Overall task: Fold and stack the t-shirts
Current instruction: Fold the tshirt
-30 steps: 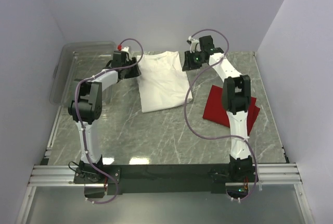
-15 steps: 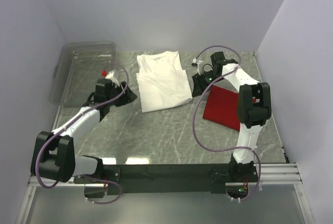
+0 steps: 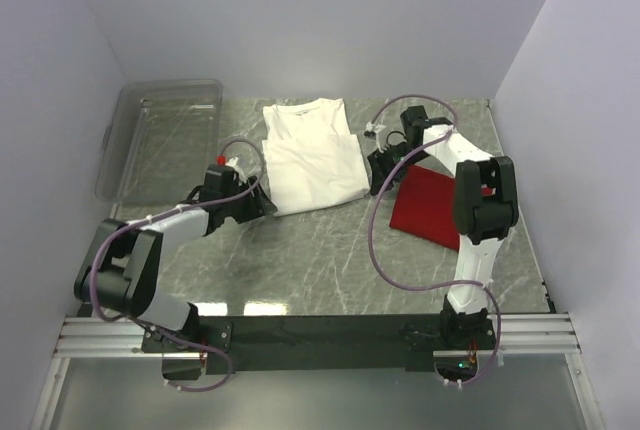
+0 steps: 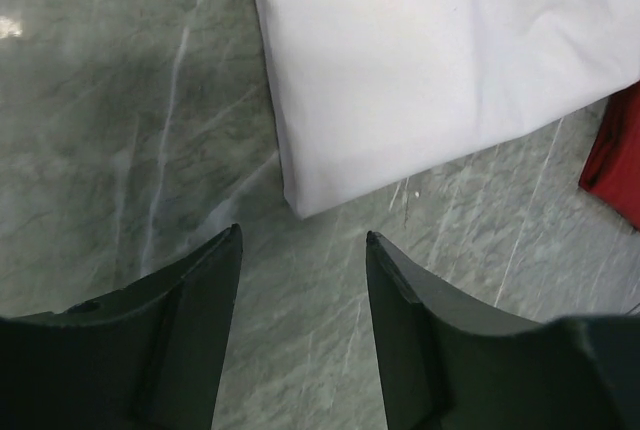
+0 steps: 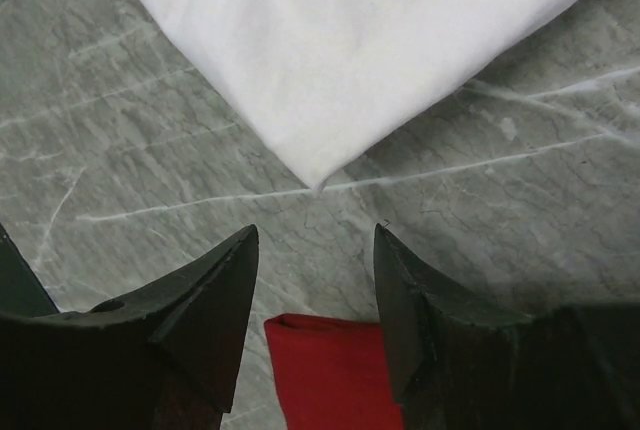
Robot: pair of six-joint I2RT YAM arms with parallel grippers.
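1. The white t-shirt (image 3: 312, 155) lay flat at the far middle of the table (image 3: 320, 260), folded into a long panel with its neckline at the far end and a folded edge nearest the arms.
2. In the left wrist view, the near left corner of the white t-shirt (image 4: 450, 60) showed as a clean folded edge resting on the marble surface.
3. In the right wrist view, the near right corner of the white t-shirt (image 5: 350, 40) came to a point just ahead of the fingertips.
4. The red t-shirt (image 3: 432, 207) lay folded on the right side of the table, just beside the white one but apart from it, partly covered by the right arm.
5. The left gripper (image 3: 258, 202) sat low over the table at the near left corner of the white t-shirt. Its jaws stood apart, with only bare table between them, and the fingers (image 4: 190, 330) were not touching the cloth.
6. The right gripper (image 3: 380, 165) sat between the two shirts, at the near right corner of the white one. Its jaws were likewise spread and held nothing.
7. A clear plastic bin (image 3: 160, 135) stood at the far left of the table, well apart from both shirts.
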